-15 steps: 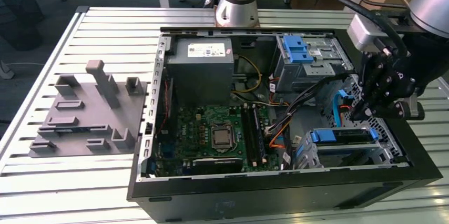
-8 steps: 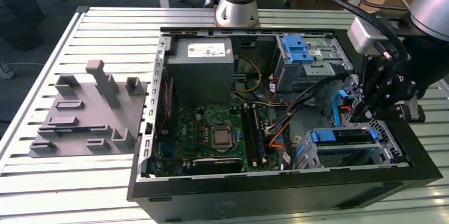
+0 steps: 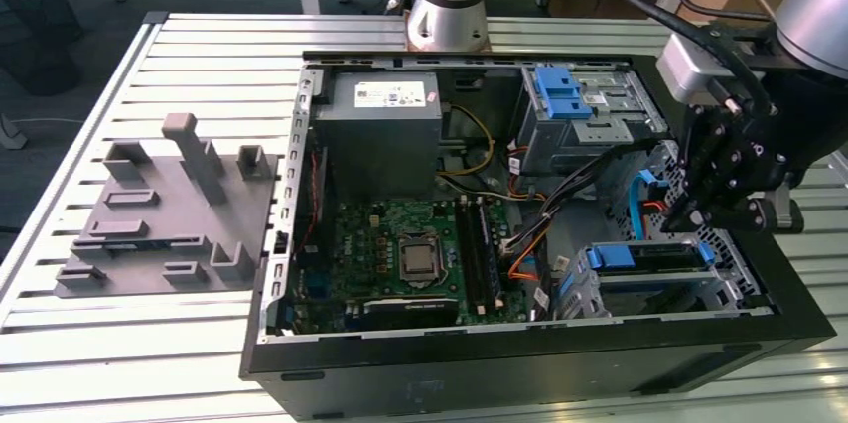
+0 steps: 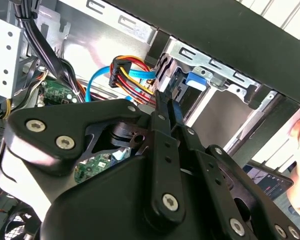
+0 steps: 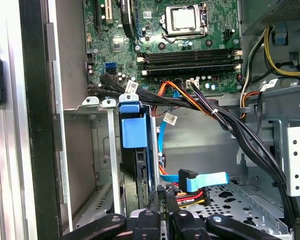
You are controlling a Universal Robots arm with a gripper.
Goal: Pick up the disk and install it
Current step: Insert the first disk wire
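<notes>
Your black linkage gripper (image 3: 698,216) hangs inside the case; it is nearly closed, but I cannot tell whether it is gripping something. The flat silver disk with blue carrier rails (image 3: 645,257) already sits in the lower drive bay (image 3: 742,289), seemingly installed or nearly so.

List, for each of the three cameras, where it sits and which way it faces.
Exterior view: off the arm, above, looking down into the open computer case on the slatted table; shows the arm and gripper.
First wrist view: on the wrist, facing the drive bay holding the disk, motherboard beyond; gripper linkage at the edge.
Second wrist view: behind the gripper, facing the same bay.
Shared: both wrist views show the disk's blue carrier.
</notes>
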